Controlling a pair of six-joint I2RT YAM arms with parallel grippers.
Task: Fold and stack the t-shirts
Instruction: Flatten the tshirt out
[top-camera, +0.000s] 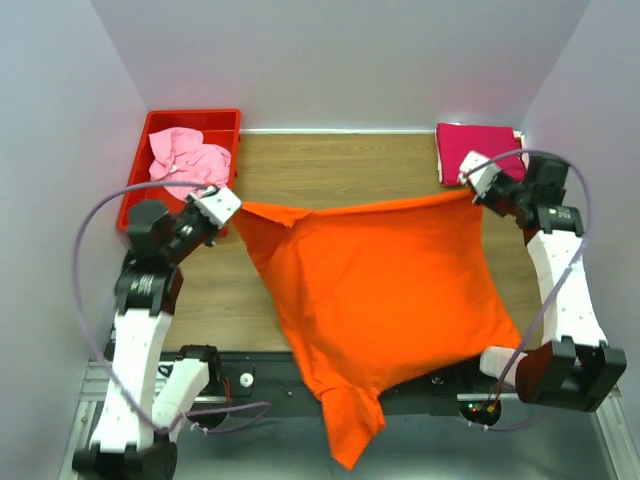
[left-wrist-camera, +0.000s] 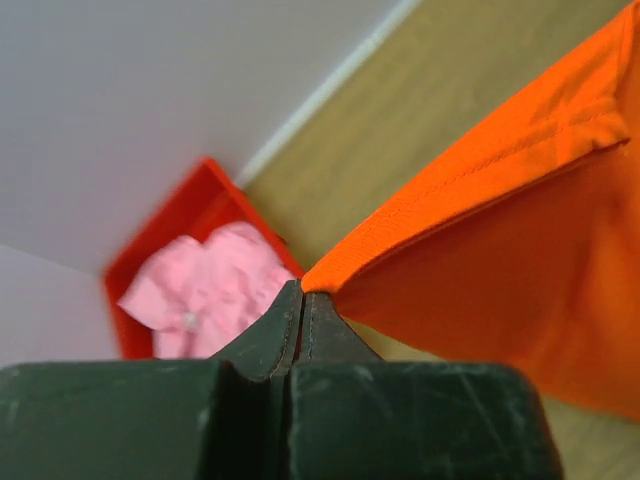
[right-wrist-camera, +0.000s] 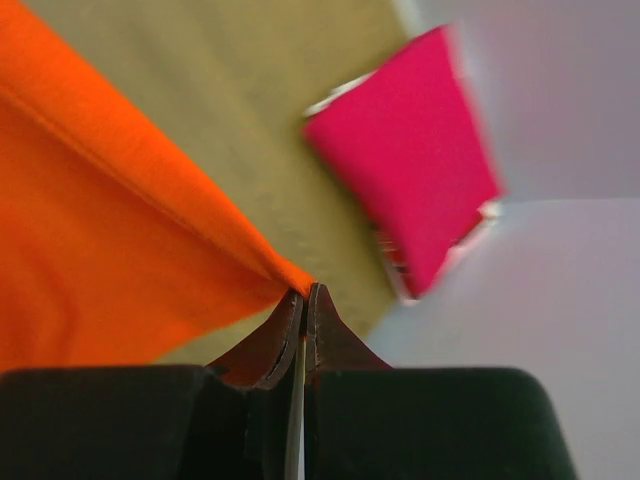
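A bright orange t-shirt (top-camera: 385, 290) hangs stretched between both arms above the wooden table, its lower part drooping past the near edge. My left gripper (top-camera: 236, 204) is shut on its left corner (left-wrist-camera: 330, 272); my right gripper (top-camera: 474, 192) is shut on its right corner (right-wrist-camera: 290, 276). A folded magenta t-shirt (top-camera: 477, 148) lies at the back right, also seen as the magenta t-shirt (right-wrist-camera: 415, 165) beyond the right fingers. A crumpled light pink t-shirt (top-camera: 185, 157) lies in the bin, visible too as the pink t-shirt (left-wrist-camera: 205, 290) in the left wrist view.
A red plastic bin (top-camera: 225, 122) stands at the back left against the wall. Bare wooden table (top-camera: 340, 170) shows behind the orange cloth. Grey walls close in on three sides. Arm bases and cables sit along the near edge.
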